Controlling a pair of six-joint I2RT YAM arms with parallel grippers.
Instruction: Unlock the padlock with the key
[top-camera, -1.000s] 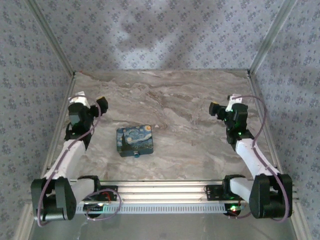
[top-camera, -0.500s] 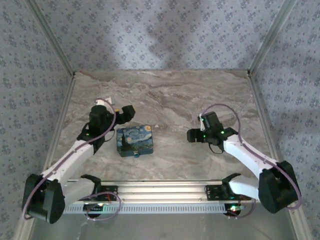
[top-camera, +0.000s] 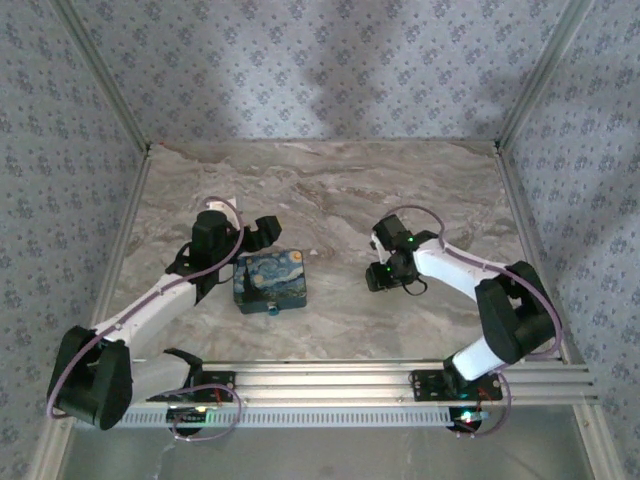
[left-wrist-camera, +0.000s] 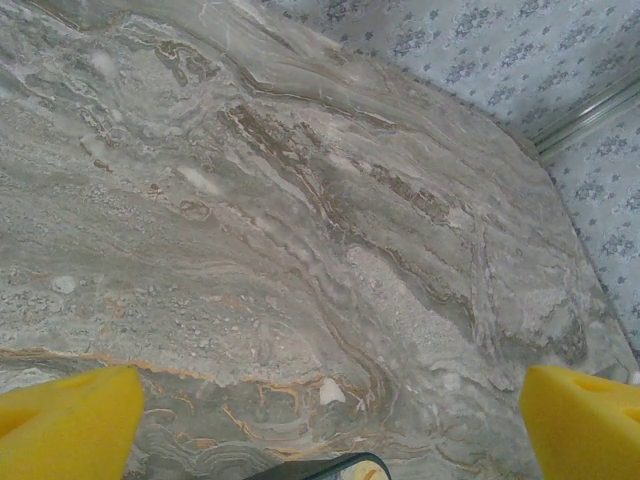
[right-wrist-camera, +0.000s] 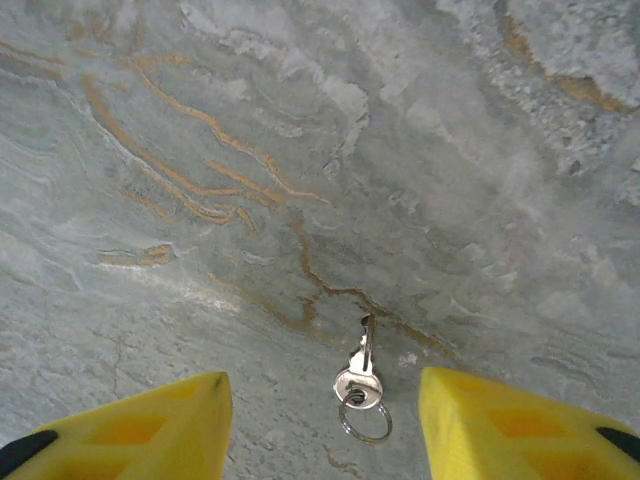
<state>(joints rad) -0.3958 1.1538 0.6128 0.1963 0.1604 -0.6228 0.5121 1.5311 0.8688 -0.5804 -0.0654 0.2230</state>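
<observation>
**Right gripper over the key, left gripper beside the painted box**

On the marble table (top-camera: 330, 190), the right gripper (top-camera: 378, 278) is lowered close to the surface at mid-table, well to the right of the painted box (top-camera: 270, 280). In the right wrist view, its yellow fingers (right-wrist-camera: 130, 430) stand apart with a clear gap between them. The key (right-wrist-camera: 362, 368) lies flat on the marble in that gap, nearer the finger on the right side of that view and touching neither. The key looks silvery, with a round head. A thin wire ring (right-wrist-camera: 366, 420) is threaded through the head, and the blade points away from the camera.

The left gripper (top-camera: 265, 228) sits just beyond the far left corner of the box. In the left wrist view, its yellow fingers (left-wrist-camera: 70, 420) are spread wide at the two lower corners, with bare marble between them and nothing gripped.

The padlock (top-camera: 272, 309) is a small blue spot against the near side of the box, about midway along that edge. From above it is too small to tell how its shackle sits. It lies well apart from the key and from both grippers.
</observation>
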